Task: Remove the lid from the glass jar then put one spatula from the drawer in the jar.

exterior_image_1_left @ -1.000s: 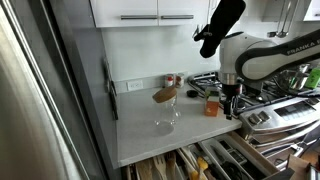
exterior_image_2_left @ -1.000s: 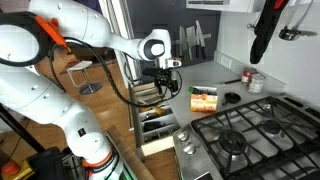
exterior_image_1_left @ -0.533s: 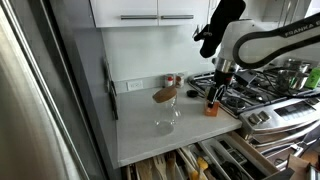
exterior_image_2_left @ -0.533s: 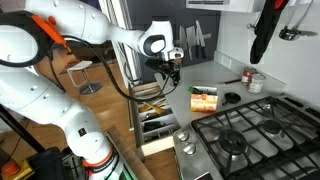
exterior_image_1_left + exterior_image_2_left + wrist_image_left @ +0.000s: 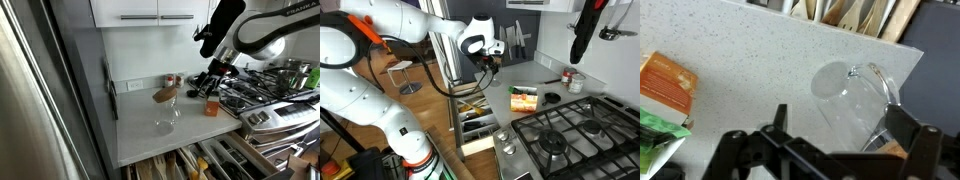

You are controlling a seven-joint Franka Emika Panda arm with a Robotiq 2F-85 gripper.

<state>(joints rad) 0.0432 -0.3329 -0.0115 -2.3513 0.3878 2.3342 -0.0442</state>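
Wrist view, now tipped down over the glass jar [image 5: 852, 100] on the counter [image 5: 740, 55]. I have lifted the pincer [image 5: 212, 82] away from the orange box [image 5: 212, 108], where it hung low a second ago, and angled it toward the jar, as shown in an exterior view. Its jaws stand spread wide with nothing between them. The jar stands upright near the middle of the counter, apart from the pincer. Its wooden lid [image 5: 164, 95] appears to sit tilted on top, so I judge the first step not yet done. Below the counter's front edge the drawer [image 5: 205, 160] of spatulas [image 5: 845, 12] stands open. The swing sets me up for a reach at the lid. The glass looks light and could tip under a sideways nudge.
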